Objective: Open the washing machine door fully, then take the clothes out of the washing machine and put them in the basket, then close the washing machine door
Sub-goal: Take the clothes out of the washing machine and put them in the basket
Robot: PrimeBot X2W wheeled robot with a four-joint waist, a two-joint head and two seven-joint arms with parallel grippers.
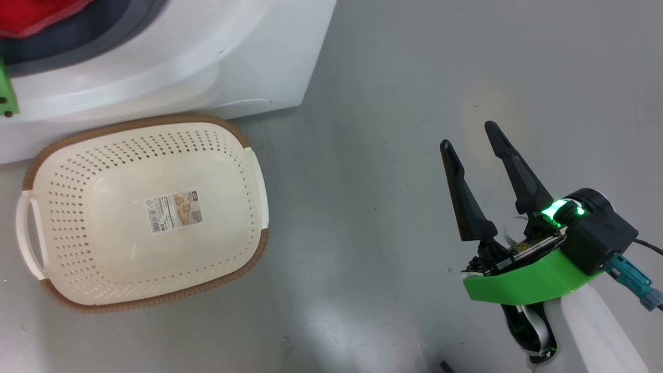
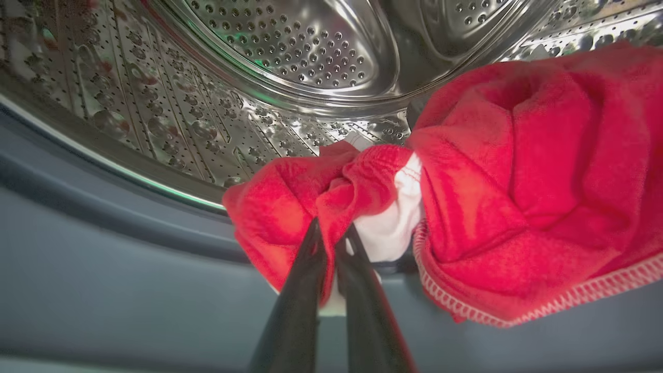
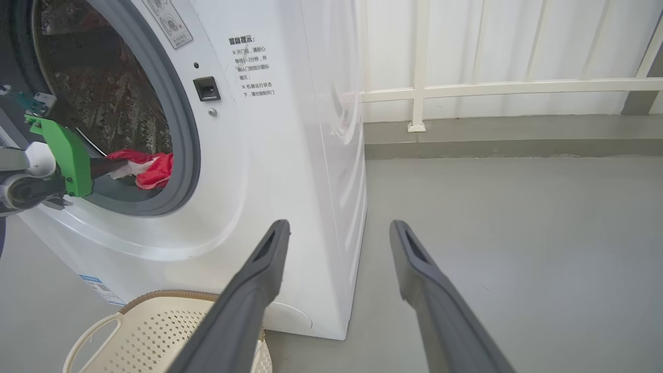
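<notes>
Above the floor (image 1: 362,217) at near right, the right gripper (image 1: 467,135) hung with fingers spread wide, holding nothing. Basket (image 1: 135,123) sat on the floor, bottom label showing, far rim touching the washer (image 1: 248,62) front. Farther in, at the drum mouth, the left gripper (image 2: 332,229) was pinched tight on the clothes (image 2: 279,202), red with a white patch, draped over the grey gasket (image 2: 103,269).

Laundry corner, bare utility-type space. White washer (image 3: 290,155) stands on smooth grey floor (image 3: 518,233), basket (image 1: 155,120) at its foot. White railing (image 3: 492,88) and pale wall (image 3: 544,41) behind.
</notes>
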